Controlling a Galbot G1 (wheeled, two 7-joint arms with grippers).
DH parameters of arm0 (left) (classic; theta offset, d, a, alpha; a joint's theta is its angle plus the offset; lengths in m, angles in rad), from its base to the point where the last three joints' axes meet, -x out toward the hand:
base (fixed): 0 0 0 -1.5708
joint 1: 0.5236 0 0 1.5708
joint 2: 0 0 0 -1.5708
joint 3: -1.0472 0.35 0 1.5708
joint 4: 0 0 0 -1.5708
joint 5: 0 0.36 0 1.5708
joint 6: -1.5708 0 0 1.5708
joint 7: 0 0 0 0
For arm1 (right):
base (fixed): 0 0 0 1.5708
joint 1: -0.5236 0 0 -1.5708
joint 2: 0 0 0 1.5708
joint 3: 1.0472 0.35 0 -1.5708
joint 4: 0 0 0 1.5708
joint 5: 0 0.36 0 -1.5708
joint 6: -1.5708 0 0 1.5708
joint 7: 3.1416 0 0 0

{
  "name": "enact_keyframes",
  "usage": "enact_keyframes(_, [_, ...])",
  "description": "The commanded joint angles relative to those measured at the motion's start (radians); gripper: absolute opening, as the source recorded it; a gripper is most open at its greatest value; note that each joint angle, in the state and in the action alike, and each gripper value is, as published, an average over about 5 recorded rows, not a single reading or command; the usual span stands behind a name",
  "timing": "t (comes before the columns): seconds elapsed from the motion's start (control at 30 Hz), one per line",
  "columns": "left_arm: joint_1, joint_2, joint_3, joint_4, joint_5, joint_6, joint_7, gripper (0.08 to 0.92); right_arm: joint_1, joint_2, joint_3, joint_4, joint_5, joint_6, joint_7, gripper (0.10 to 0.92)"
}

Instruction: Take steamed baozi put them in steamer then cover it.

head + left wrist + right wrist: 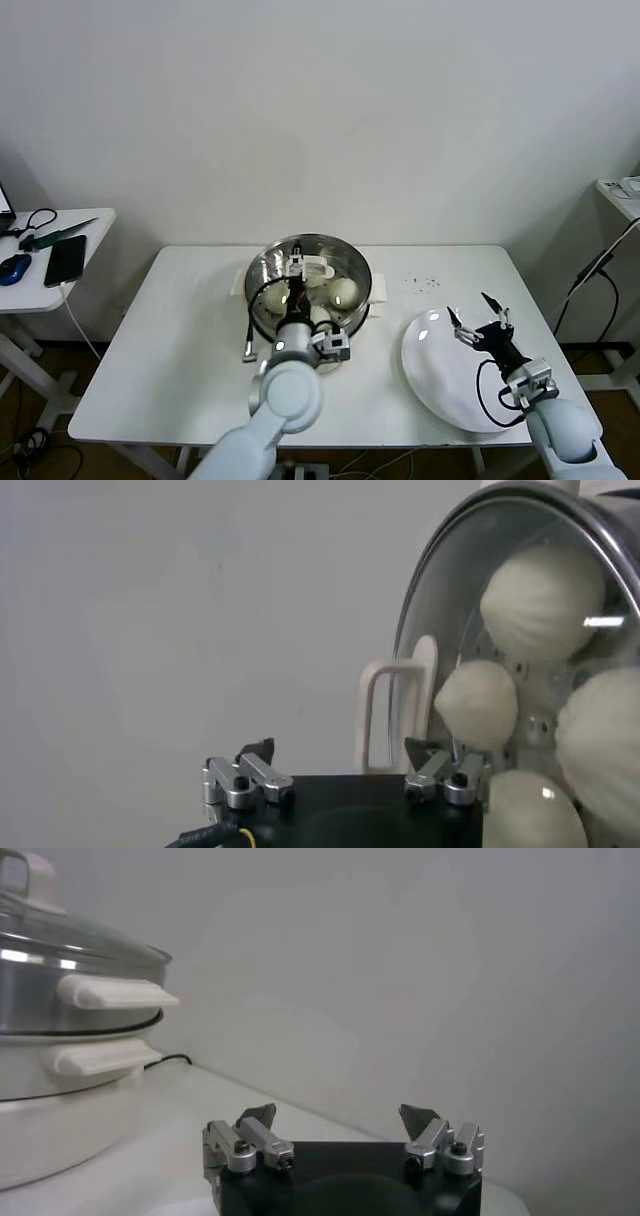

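Left gripper (297, 283) (jaws spread) hovers over the cover (310, 272).

The steamer (309, 285) is placed at the centre of the frame, toward the far side of the table (150, 350). The steamed baozi (343, 292) are seen inside it, under the cover (330, 258). The left gripper (297, 266) is positioned directly above the cover. A plate (440, 380) is set at lower right, with the right gripper (478, 318) held over it. A side table (90, 225) is found at far left.
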Motion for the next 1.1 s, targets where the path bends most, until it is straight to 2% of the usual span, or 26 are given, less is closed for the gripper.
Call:
enact_keyframes(0.03, [0.129,0.082,-0.07,-0.207,-0.07,0.03,-0.054,0.821,0.0,0.003,-0.002,0.021,-0.003,-0.055,0.008,0.823])
enact_keyframes(0.17, [0.197,0.106,-0.149,-0.257,-0.188,-0.012,-0.172,0.822,-0.002,0.004,-0.001,0.03,0.011,-0.065,0.014,0.823])
enact_keyframes(0.37, [0.289,0.116,-0.326,-0.268,-0.635,-0.156,-0.473,0.823,-0.012,0.013,0.004,0.034,0.017,-0.059,0.02,0.823])
enact_keyframes(0.63, [0.424,0.073,-0.589,-0.212,-1.141,-0.451,-0.642,0.823,-0.037,0.021,0.018,0.048,0.02,-0.043,0.016,0.823])
enact_keyframes(0.73, [0.469,0.046,-0.665,-0.172,-1.291,-0.559,-0.658,0.823,-0.048,0.027,0.024,0.054,0.022,-0.033,0.015,0.823])
enact_keyframes(0.87, [0.517,0.025,-0.733,-0.109,-1.448,-0.692,-0.611,0.823,-0.061,0.033,0.03,0.057,0.021,-0.023,0.009,0.823])
enact_keyframes(1.1, [0.577,0.011,-0.758,-0.013,-1.609,-0.783,-0.535,0.823,-0.076,0.054,0.039,0.059,0.02,-0.012,0.009,0.823])
